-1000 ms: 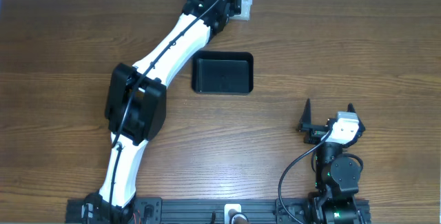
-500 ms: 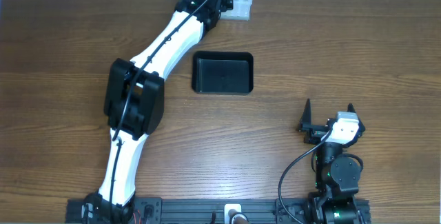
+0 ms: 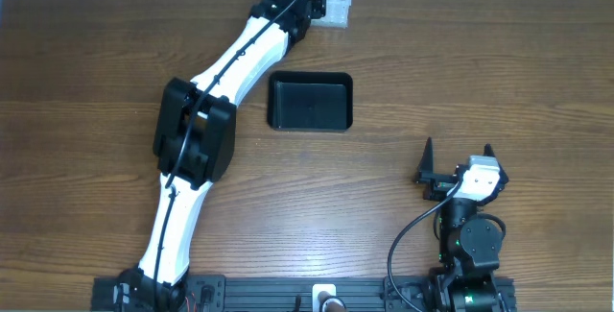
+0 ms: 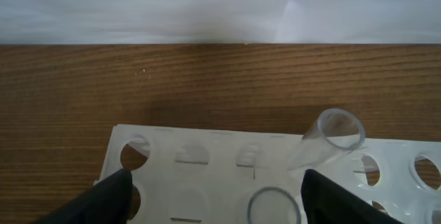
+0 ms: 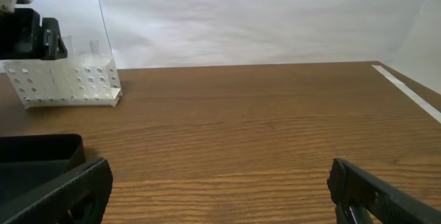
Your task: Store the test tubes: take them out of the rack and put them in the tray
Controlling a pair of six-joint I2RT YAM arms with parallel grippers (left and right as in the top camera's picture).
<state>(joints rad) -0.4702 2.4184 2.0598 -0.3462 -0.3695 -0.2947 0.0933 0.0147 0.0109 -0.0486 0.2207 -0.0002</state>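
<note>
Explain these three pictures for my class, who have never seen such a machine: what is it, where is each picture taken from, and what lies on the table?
These are two robot arms at a wooden table, each ending in a two-finger gripper. One picture looks down from above; the other two come from cameras on the wrists. The left gripper hangs open over a white rack holding a tilted clear test tube. A black tray lies mid-table. The right gripper sits open near its base. Nothing is held.

no legible txt, no labels, no nos. or signs on anything
</note>
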